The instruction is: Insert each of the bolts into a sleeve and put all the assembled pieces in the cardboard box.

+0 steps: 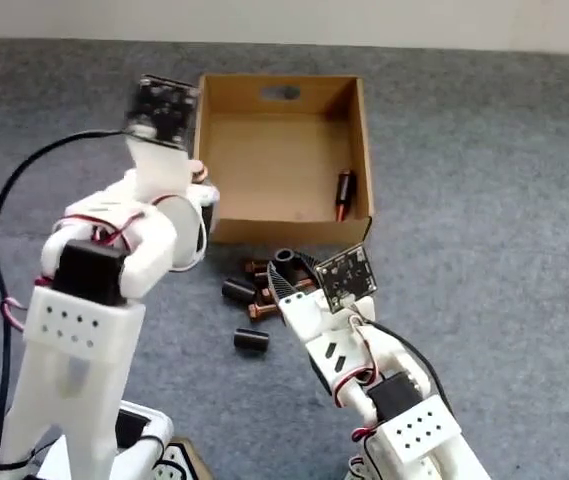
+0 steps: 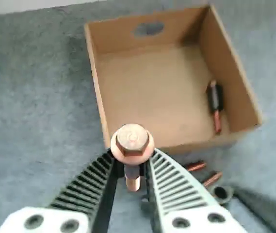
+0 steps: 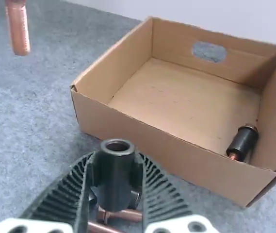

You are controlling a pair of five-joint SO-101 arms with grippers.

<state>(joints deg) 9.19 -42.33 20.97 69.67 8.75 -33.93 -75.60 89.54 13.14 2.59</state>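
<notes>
My left gripper [image 2: 132, 171] is shut on a copper bolt [image 2: 132, 141], head up and shank hanging down, just outside the near-left corner of the cardboard box [image 2: 98, 97]. In the high view this gripper [image 1: 202, 190] sits at the box's left front corner. My right gripper [image 3: 117, 162] is shut on a black sleeve [image 3: 116, 171], held upright with its bore facing up, in front of the box [image 1: 366, 130]; the high view shows that gripper [image 1: 289, 275] and sleeve [image 1: 286, 258]. The left arm's bolt [image 3: 17, 24] hangs apart from the sleeve. One assembled piece [image 1: 345, 193] lies in the box's right front corner.
On the grey carpet in front of the box lie two loose black sleeves [image 1: 239, 291] [image 1: 251, 340] and some copper bolts [image 1: 262, 310] [image 2: 196, 166]. More bolts [image 3: 123, 213] lie under my right gripper. Most of the box floor [image 3: 186, 102] is bare.
</notes>
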